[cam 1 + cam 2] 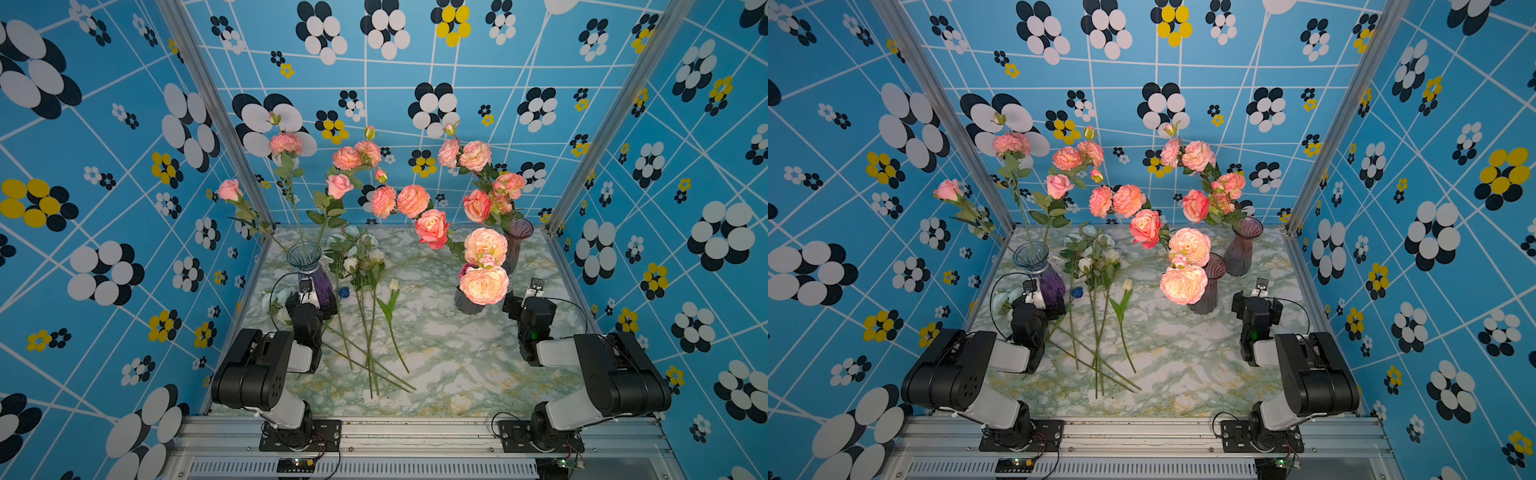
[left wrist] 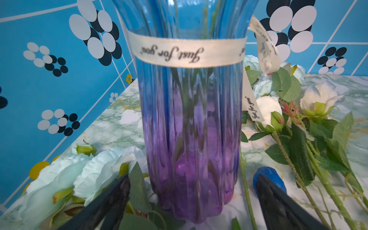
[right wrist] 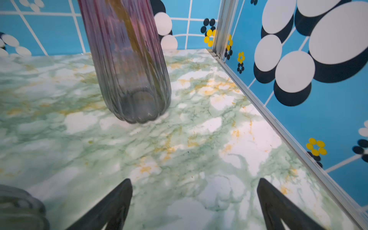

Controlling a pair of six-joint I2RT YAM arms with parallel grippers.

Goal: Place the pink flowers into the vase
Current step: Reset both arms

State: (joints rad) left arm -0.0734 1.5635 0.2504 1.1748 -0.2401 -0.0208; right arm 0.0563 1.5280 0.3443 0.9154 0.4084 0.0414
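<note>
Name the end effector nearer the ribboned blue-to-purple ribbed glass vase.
Left. The left end effector sits close before the blue-to-purple vase; the right end effector is across the marble-patterned table, by a smoky purple glass vase.

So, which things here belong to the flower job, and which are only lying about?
Belong to the job: pink flowers, standing in vases; blue-purple vase; front smoky vase; back smoky vase.
Only lying about: white-flowered stems; white tulip; small blue flower; pale blooms beside the blue-purple vase.
</note>
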